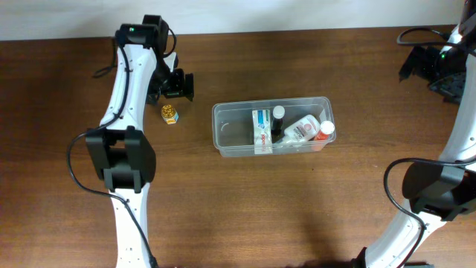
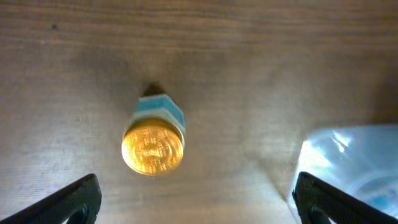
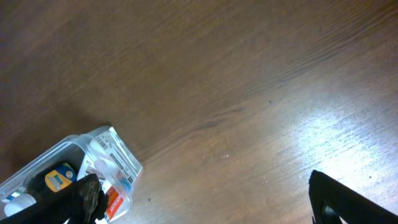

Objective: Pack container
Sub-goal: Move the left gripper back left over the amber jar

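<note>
Container [image 1: 232, 132] sits right in the middle of the brown wooden table [image 1: 297, 216], long side running left to right, open top facing up. It's clear plastic, and there's cargo inside. A white and teal box [image 1: 260, 131] stands on edge near the centre. A dark bottle [image 1: 277, 121] with a white cap is tucked just beside it. A white bottle [image 1: 301, 129] with a red label lies tilted across the right half, and a small orange bottle [image 1: 326, 131] with a white cap is pressed into the right end. The left part of the tub is bare.

Over to the left gripper [image 2: 196, 186]: it hangs above the table beside the container's left end, jaws spread wide and gripping nothing. Below it on the wood stands a little jar [image 2: 153, 142] with a shiny gold lid and a blue label (nicely framed between the two fingers in the wrist view, though neither touches it). The jar is near the container's left wall but apart from it.

The right gripper [image 3: 208, 199] is off at the far right edge of the table, well apart from the container, jaws fully spread and empty, with only bare wood between them.
</note>
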Available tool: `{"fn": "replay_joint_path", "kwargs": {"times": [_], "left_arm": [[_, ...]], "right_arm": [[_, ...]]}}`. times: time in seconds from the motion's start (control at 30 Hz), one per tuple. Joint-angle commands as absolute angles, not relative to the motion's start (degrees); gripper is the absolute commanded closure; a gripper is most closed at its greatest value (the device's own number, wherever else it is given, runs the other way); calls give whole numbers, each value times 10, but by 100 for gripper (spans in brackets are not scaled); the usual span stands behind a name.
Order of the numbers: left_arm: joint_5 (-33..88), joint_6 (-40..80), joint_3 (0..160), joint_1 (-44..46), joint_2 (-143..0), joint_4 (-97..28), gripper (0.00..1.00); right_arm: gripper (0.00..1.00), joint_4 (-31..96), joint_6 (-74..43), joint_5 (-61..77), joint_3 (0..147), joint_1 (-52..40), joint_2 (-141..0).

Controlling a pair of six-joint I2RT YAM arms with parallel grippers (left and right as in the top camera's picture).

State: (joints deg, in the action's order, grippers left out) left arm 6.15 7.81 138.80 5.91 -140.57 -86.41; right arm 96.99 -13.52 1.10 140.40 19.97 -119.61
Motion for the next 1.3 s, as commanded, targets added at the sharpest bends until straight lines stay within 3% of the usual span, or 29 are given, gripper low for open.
{"fn": "replay_joint_path", "kwargs": {"times": [0.0,1.27], "left_arm": [[61,83,1348,47,-1395,-838,1],[6,92,1268,37,-1398,-780,1]], "right_arm": [[2,973,-140,10,1404,203,-1184],[2,973,-140,10,1404,203,-1184]]}}
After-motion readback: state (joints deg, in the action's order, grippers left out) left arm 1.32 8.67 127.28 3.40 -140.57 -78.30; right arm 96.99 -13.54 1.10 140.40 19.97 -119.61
